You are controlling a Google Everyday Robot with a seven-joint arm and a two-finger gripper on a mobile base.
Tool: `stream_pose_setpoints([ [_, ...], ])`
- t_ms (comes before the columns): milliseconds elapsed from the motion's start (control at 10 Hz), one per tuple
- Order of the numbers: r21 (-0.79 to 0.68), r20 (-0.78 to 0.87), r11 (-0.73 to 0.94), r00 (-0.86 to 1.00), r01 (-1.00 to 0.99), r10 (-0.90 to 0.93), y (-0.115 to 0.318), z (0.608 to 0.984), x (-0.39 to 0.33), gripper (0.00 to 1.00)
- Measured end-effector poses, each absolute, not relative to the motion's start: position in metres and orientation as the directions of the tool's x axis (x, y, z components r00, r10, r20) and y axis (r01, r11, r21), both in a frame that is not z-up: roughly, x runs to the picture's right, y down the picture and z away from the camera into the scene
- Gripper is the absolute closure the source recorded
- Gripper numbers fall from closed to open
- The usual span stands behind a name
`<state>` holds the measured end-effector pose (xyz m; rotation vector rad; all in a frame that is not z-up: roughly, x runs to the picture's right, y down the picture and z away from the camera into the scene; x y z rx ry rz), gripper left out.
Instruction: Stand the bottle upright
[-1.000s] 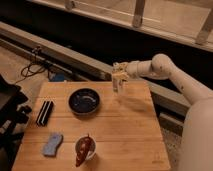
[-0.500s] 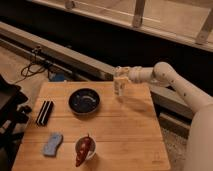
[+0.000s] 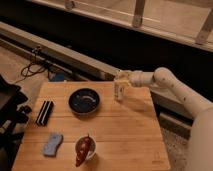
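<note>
The small whitish bottle [image 3: 119,91] stands upright near the far right edge of the wooden table [image 3: 125,135], to the right of the dark bowl [image 3: 84,100]. My gripper [image 3: 120,80] reaches in from the right and sits right above and around the bottle's top. The bottle's tan top is hidden by the gripper.
A black rectangular object [image 3: 45,112] lies at the table's left. A blue sponge [image 3: 52,144] lies at the front left. A small cup holding a red-brown object [image 3: 85,148] stands at the front centre. A dark ledge and railing run behind the table. Cables lie on the floor at left.
The gripper with the bottle has come down and a little toward the near side; the bottle's base now rests on the table.
</note>
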<state>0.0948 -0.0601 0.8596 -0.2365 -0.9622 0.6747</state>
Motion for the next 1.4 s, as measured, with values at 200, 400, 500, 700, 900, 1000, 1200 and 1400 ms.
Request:
stream_pose_setpoints([
  [200, -0.499, 0.662, 0.758, 0.38, -0.421, 0.646, -0.052, 0.864, 0.092, 0.9],
  [400, -0.512, 0.649, 0.743, 0.372, -0.43, 0.663, -0.049, 0.866, 0.094, 0.74],
  [500, -0.52, 0.641, 0.732, 0.364, -0.44, 0.675, -0.048, 0.868, 0.095, 0.6],
  [700, -0.533, 0.634, 0.718, 0.351, -0.447, 0.689, -0.047, 0.869, 0.095, 0.43],
  [900, -0.528, 0.645, 0.724, 0.346, -0.443, 0.682, -0.048, 0.867, 0.095, 0.23],
  [1000, -0.519, 0.659, 0.733, 0.34, -0.44, 0.671, -0.049, 0.864, 0.093, 0.2],
  [1200, -0.496, 0.696, 0.749, 0.315, -0.439, 0.645, -0.057, 0.858, 0.09, 0.32],
  [1400, -0.484, 0.723, 0.761, 0.294, -0.431, 0.626, -0.064, 0.854, 0.083, 0.51],
])
